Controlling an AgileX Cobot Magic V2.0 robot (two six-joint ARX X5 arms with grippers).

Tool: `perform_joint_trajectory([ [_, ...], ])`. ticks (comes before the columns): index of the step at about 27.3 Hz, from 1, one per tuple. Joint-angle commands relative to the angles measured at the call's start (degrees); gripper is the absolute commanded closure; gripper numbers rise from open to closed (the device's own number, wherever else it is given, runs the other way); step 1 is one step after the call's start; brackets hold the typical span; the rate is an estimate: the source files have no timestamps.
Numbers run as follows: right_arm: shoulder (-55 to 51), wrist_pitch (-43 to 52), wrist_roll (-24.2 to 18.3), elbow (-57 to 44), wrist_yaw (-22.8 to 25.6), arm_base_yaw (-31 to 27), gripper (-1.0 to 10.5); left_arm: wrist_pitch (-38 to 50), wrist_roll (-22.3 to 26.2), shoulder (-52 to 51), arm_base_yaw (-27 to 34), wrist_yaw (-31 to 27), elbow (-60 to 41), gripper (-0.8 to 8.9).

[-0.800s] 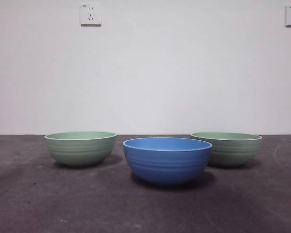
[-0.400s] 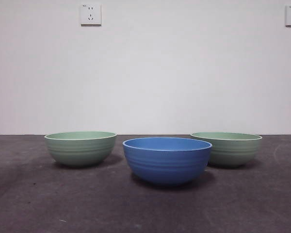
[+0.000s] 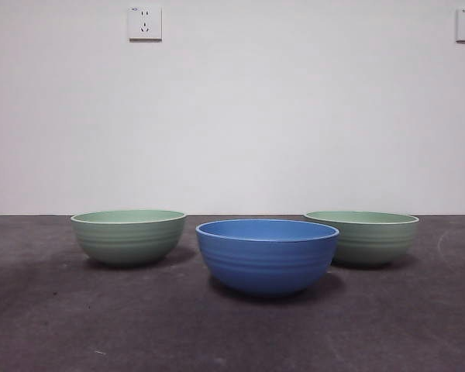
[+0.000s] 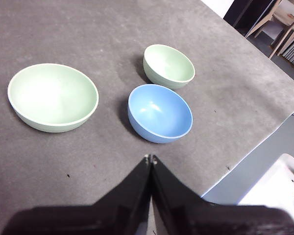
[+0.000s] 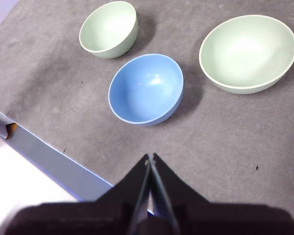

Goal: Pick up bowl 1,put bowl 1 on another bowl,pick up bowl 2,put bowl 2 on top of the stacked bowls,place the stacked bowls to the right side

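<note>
Blue bowl (image 3: 267, 256): upright on the dark table (image 3: 232, 333), centre, nearest the front camera, empty, touched by nothing.
Left green bowl (image 3: 129, 236): upright, set further back and apart from the blue one.
Right green bowl (image 3: 370, 236): upright, further back, its near edge partly hidden behind the blue bowl's rim.
Left gripper (image 4: 150, 157): jaws pressed together, grasping nothing, held above the table with the blue bowl just beyond its tips.
Right gripper (image 5: 150, 156): jaws likewise clenched and empty, raised, the blue bowl lying ahead of its tips.
Wall sockets (image 3: 145, 22): two, on the white wall behind
</note>
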Motion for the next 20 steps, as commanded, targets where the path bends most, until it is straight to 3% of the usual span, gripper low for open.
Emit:
perform_joint_trajectory([
  [1,0.07,0.17,-0.61,0.11,0.07,0.15,9.4,0.00,1.07,0.09,0.02,0.07,0.09,8.15],
  [4,0.09,0.17,-0.50,0.11,0.07,0.15,8.8,0.00,1.05,0.22,0.02,0.04,0.09,8.01],
  [5,0.09,0.17,-0.17,0.11,0.07,0.15,8.3,0.00,1.01,0.24,0.02,0.02,0.09,7.40],
  [6,0.09,0.17,0.35,0.11,0.09,0.15,7.6,-0.02,0.98,0.24,0.02,-0.02,0.09,6.55],
  [9,0.20,0.17,2.27,0.11,0.39,0.15,5.9,0.00,0.04,0.24,0.02,-0.17,0.09,2.54],
  [10,0.26,0.17,2.95,0.11,0.39,0.13,5.3,0.00,-0.02,0.26,0.02,-0.17,0.09,2.11],
  [14,0.61,0.17,4.59,0.11,0.42,0.13,3.7,0.00,-1.20,0.44,0.02,-0.17,0.09,2.15],
  [20,1.29,0.07,4.96,0.11,0.39,0.13,3.7,-0.04,-1.22,0.46,0.02,-0.15,0.09,2.16],
])
